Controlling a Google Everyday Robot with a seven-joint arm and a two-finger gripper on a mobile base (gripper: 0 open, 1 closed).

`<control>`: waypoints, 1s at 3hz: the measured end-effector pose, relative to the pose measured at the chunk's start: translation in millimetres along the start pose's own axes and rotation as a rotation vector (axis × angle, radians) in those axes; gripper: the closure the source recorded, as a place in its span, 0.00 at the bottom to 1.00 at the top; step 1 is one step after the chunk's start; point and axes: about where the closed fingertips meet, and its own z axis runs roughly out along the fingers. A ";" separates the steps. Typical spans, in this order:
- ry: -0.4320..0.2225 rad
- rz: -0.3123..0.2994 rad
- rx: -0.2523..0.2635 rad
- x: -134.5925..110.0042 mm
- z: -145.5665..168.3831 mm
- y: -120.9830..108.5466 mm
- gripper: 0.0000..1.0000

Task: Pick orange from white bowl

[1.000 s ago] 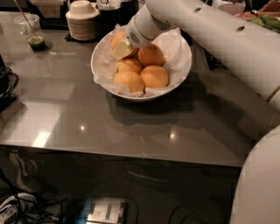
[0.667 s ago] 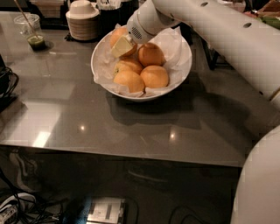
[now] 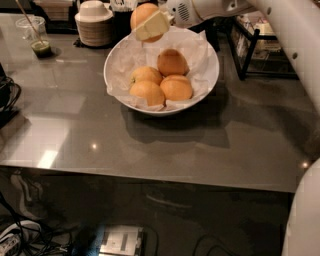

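Observation:
The white bowl, lined with crumpled white paper, stands on the grey table in the upper middle of the camera view. Several oranges lie in it. My gripper is above the bowl's far left rim, shut on one orange, which it holds clear of the paper. Its pale fingers cover the front of that fruit. The white arm reaches in from the upper right.
A stack of beige ribbed cups stands behind the bowl at the left. A clear cup with green contents and a stick is at the far left. A dark wire rack is at the back right. The table's front edge runs across below.
My gripper has risen out of the bowl with the orange in it and now hangs above the far left rim. The other oranges have stayed in place.

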 end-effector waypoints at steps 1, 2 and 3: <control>-0.150 -0.073 -0.046 -32.4 -51.5 21.2 1.00; -0.146 -0.190 -0.019 -37.2 -95.1 53.3 1.00; -0.057 -0.252 -0.034 -16.7 -119.0 80.2 1.00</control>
